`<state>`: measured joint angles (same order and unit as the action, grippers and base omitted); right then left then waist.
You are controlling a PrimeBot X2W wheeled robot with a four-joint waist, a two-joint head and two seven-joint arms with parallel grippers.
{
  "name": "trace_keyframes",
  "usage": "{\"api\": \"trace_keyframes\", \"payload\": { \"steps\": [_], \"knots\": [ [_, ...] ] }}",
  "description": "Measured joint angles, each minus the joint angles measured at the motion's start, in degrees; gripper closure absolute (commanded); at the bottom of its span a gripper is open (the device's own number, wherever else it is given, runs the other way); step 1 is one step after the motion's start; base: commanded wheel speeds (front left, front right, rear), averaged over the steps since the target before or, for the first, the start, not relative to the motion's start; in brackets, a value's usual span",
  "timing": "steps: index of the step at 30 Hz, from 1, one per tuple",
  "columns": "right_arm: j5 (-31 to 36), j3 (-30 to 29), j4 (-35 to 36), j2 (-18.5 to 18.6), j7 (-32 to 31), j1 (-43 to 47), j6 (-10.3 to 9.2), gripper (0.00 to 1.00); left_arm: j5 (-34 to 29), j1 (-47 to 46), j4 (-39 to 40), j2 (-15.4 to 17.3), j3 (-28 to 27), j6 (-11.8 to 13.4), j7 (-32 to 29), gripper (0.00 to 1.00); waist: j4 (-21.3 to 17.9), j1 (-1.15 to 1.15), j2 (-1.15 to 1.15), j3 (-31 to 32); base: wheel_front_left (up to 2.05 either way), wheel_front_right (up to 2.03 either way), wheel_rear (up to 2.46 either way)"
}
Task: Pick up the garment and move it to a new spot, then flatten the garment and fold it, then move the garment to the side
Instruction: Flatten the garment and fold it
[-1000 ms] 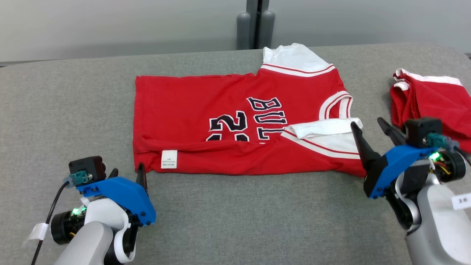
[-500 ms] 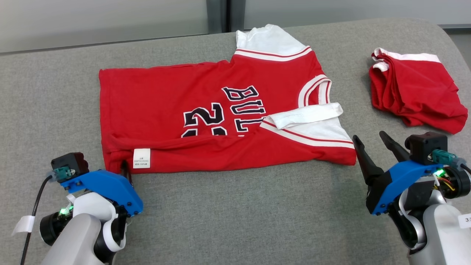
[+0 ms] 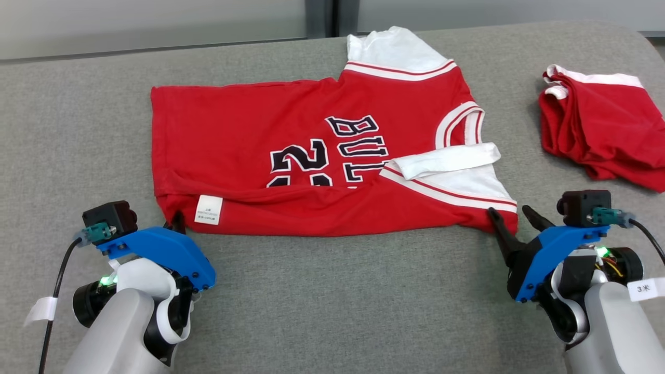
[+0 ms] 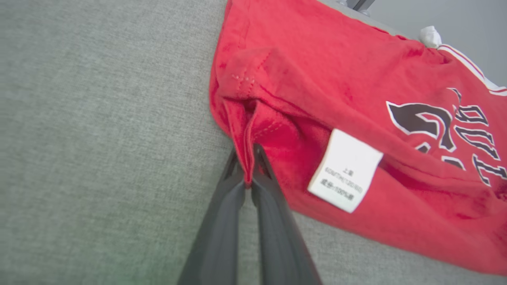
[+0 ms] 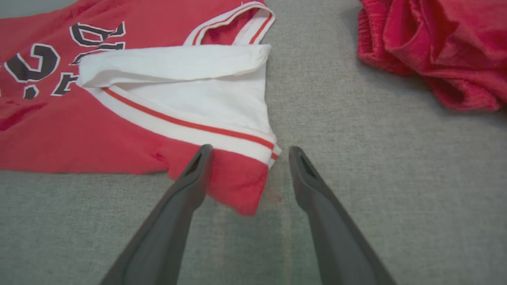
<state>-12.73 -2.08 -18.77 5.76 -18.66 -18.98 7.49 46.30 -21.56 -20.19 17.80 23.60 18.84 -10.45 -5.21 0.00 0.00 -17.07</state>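
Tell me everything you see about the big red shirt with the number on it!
The red shirt looks like soft knit cloth, with white sleeves trimmed in red stripes, black white-edged letters and numbers, and a white label. It lies spread on the grey padded surface, near edge folded over. The left claw pinches its hem corner shut; the open right claw straddles the other near corner.

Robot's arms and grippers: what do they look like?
Both forearms are pale grey. The left gripper and right gripper each have two long, dark, tapering fingers on a blue housing, topped by a black box with a teal plug. On the left runs a black cable with a white tag; the right forearm bears a white label.
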Motion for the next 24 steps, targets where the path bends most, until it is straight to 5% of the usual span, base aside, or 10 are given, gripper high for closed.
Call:
{"api": "trace_keyframes", "payload": {
  "steps": [5, 6, 7, 8, 9, 24],
  "knots": [
    [0.01, 0.8, -5.59, 0.14, -1.24, -2.13, 0.0, 0.0, -0.05, -0.59, 0.19, -0.34, 0.25, -0.48, 0.71, 1.0, 1.34, 0.0, 0.0, -0.37, 0.0, 0.0, 0.0],
    [0.05, 0.82, -6.53, 0.29, -1.47, -2.55, 0.0, 0.06, -0.04, -0.76, 0.21, -0.45, 0.27, -0.57, 0.79, 1.0, 1.57, 0.0, 0.0, -0.41, 0.0, 0.0, 0.0],
    [0.03, 0.86, -7.3, 0.41, -1.79, -3.16, 0.0, 0.53, -0.04, -0.82, 0.21, -0.54, 0.33, -0.69, 1.02, 1.0, 1.76, 0.0, -0.01, -0.44, 0.0, 0.0, 0.0],
    [-0.11, 1.01, -7.93, 0.51, -1.93, -3.71, 0.0, 0.6, -0.02, -0.83, 0.2, -0.66, 0.33, -0.73, 1.22, 1.0, 1.93, 0.0, -0.01, -0.44, 0.0, 0.0, 0.0],
    [-0.53, 1.27, -8.28, 0.55, -1.93, -4.2, -0.01, 0.98, 0.03, -0.85, 0.16, -0.75, 0.33, -0.79, 1.32, 1.0, 2.05, 0.0, -0.01, -0.44, 0.0, 0.0, 0.0],
    [-6.05, 3.55, 0.01, 7.22, -7.73, -8.17, 0.0, 1.0, -0.78, -2.07, 6.31, 2.27, 0.9, -2.18, 0.49, 1.0, 1.92, 0.0, -0.01, 2.62, 0.0, 0.0, 0.0]
  ]
}}
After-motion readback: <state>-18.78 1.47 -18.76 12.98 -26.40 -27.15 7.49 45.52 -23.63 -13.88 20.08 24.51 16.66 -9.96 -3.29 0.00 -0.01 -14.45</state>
